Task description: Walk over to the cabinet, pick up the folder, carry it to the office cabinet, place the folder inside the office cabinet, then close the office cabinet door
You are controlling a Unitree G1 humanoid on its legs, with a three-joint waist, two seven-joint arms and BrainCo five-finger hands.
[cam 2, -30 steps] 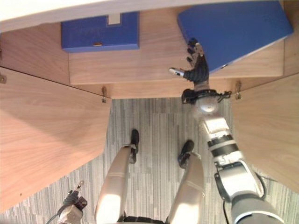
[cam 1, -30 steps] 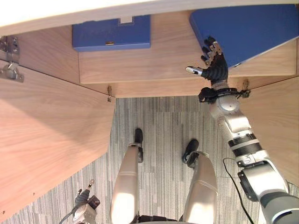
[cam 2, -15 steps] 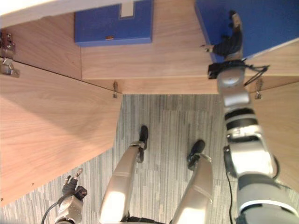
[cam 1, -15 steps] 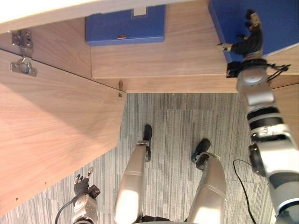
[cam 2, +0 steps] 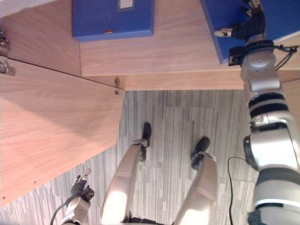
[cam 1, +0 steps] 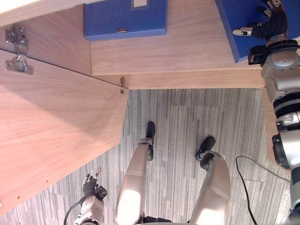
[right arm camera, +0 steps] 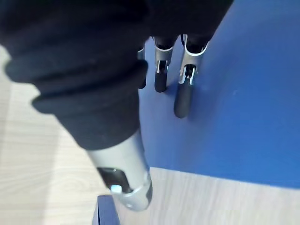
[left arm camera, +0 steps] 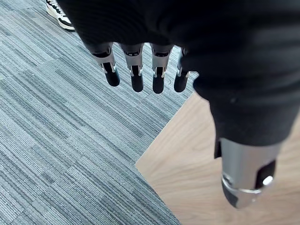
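I see the right hand [cam 1: 271, 26] lying flat, fingers straight, on the blue folder [cam 1: 234, 18] at the shelf's [cam 1: 197, 47] right front edge; the left hand [left arm camera: 137, 70] hangs slack-fingered over carpet [left arm camera: 56, 117].

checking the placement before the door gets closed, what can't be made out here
- Cut by the eye views' top edge: the folder under the right hand, and the other folder.
- Hidden by the dark cover in the right wrist view: whether the palm touches the folder.
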